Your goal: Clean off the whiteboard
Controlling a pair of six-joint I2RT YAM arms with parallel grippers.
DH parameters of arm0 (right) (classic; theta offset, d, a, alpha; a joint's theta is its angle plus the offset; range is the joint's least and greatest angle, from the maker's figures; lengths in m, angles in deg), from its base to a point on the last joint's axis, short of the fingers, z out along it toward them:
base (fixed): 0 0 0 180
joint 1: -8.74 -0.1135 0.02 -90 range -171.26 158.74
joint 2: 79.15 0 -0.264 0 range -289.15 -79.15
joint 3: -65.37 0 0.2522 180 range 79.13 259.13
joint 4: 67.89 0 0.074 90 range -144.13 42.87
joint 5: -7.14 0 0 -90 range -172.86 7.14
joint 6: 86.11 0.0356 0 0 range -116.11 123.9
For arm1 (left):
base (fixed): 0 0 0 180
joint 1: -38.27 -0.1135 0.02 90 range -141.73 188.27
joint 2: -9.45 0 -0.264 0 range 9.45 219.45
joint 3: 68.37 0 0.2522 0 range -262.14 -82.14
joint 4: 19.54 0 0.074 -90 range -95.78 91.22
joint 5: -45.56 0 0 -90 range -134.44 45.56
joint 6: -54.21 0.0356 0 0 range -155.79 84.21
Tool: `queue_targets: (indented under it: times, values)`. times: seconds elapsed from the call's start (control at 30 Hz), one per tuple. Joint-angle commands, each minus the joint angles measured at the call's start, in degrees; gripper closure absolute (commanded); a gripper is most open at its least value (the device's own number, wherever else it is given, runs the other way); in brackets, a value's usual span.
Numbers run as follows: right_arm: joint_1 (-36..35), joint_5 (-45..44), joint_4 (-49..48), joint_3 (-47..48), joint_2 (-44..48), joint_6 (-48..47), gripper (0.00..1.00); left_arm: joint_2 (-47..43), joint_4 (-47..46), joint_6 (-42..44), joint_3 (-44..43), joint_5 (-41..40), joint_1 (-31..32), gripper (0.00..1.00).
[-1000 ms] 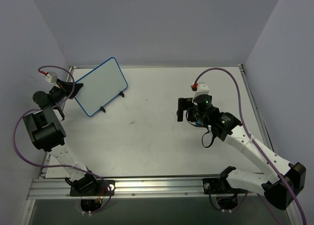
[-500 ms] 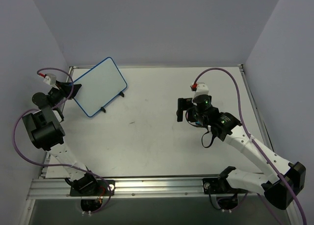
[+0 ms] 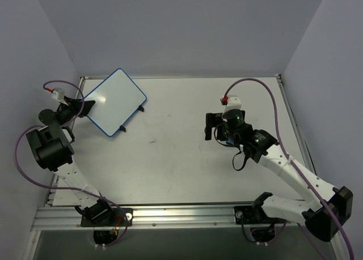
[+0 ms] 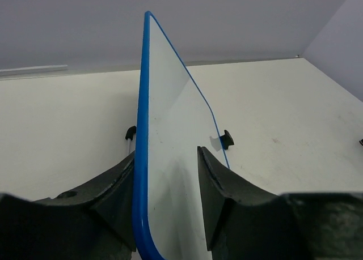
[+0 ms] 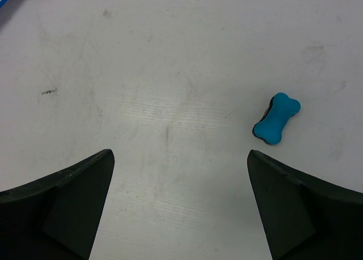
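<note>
Left wrist: left gripper opens around whiteboard's edge, face blank, wiping likely done; right gripper gapes empty, eraser lies well apart from whiteboard.

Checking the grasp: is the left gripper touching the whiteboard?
Touching. In the left wrist view the left gripper opens around the whiteboard's edge, fingers no longer flush against both faces.
</note>
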Motion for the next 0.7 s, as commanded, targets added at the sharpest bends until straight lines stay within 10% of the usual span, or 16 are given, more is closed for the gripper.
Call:
queue_targets:
  times: [0.0, 0.6, 0.67]
  values:
    - [-0.47, -3.10, -0.63, -0.05, 1.10, 0.08, 0.00, 0.94, -13.47, -2.36, -2.41, 2.26, -0.40, 0.50]
    - [-0.47, -3.63, -0.55, -0.05, 2.42, 0.08, 0.00, 0.68, -14.88, -4.04, -3.12, 2.35, -0.57, 0.38]
    - [-0.47, -3.54, -0.55, -0.05, 2.51, 0.08, 0.00, 0.33, -14.53, -4.04, -3.12, 2.26, -0.66, 0.02]
